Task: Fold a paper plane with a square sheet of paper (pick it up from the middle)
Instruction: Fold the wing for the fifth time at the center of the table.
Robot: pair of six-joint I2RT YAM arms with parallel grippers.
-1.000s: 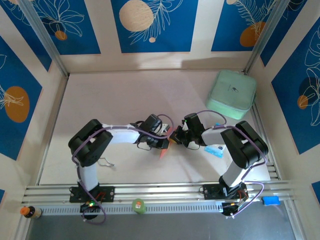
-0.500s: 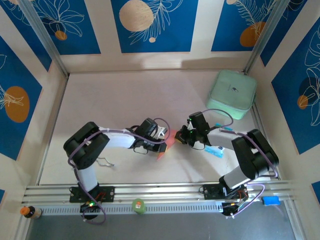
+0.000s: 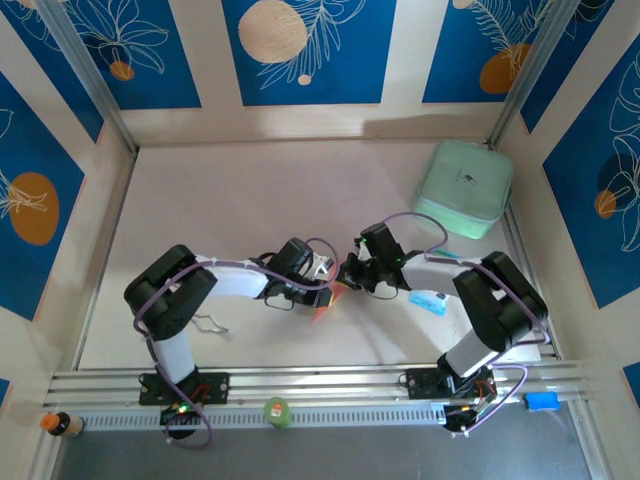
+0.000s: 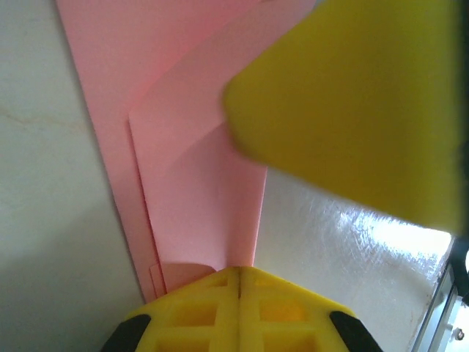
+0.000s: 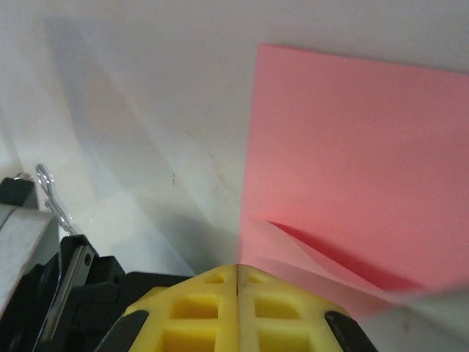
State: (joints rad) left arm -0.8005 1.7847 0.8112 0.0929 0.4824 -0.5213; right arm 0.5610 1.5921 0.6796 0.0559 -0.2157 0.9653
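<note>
The pink-red sheet of paper (image 3: 326, 303) is seen near the middle of the table, towards its near side, with only a narrow red strip exposed from above. It is partly folded: overlapping layers and a long straight crease are seen up close (image 4: 198, 183). One edge is pinched by the closed left gripper (image 4: 239, 273). Another raised fold (image 5: 352, 147) is near the right gripper (image 5: 238, 270), which is closed and empty.
</note>
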